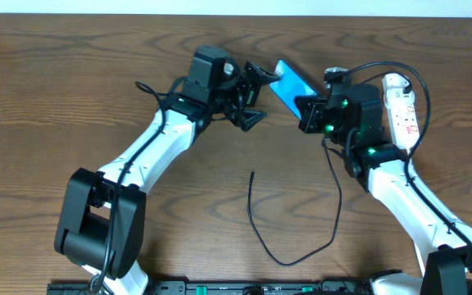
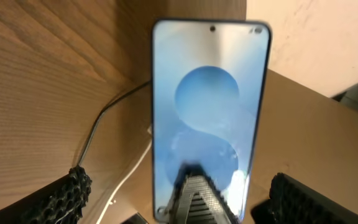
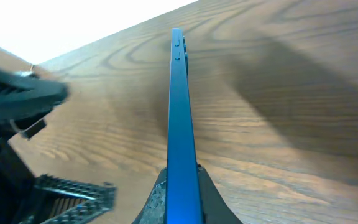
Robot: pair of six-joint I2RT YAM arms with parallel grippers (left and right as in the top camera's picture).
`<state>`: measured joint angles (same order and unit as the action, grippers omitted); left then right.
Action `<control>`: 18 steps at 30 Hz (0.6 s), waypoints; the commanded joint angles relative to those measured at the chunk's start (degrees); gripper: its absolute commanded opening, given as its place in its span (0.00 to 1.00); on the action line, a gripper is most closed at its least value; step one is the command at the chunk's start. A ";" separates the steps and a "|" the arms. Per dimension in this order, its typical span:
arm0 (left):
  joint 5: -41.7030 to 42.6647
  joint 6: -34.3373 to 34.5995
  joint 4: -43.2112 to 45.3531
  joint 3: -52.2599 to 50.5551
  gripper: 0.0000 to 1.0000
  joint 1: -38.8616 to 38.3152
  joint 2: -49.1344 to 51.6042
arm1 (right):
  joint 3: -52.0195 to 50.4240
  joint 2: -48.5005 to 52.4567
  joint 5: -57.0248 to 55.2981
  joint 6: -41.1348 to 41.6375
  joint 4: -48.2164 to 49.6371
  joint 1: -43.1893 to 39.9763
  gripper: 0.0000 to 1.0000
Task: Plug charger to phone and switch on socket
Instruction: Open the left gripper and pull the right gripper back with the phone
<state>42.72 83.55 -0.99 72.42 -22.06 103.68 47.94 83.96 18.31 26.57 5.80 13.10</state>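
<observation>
The phone (image 1: 290, 84), blue and slim, is held up off the wooden table, standing on its long edge. My right gripper (image 1: 308, 112) is shut on its lower end, and in the right wrist view the phone (image 3: 178, 106) shows edge-on between the fingers (image 3: 160, 199). My left gripper (image 1: 258, 97) stands open just left of the phone, not touching it. In the left wrist view the lit screen (image 2: 210, 106) sits between the open pads (image 2: 64, 196). The charger (image 1: 250, 197) lies in a loose loop on the table, its free tip (image 1: 252, 174) apart from both grippers. The socket (image 1: 402, 105) lies at the far right.
The socket's white cord (image 2: 132, 174) and a thin dark cable (image 2: 98, 124) run over the table behind the phone. The right arm (image 1: 400, 184) lies beside the charger's loop. The table's far edge meets a pale wall (image 2: 328, 43).
</observation>
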 commanded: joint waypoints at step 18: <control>4.42 -2.75 0.68 0.28 0.93 3.54 -1.46 | 1.11 -0.37 1.77 47.63 0.85 -1.97 0.01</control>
<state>46.41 82.21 -0.86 72.42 -18.90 103.68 47.94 83.96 18.70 64.58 5.87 11.44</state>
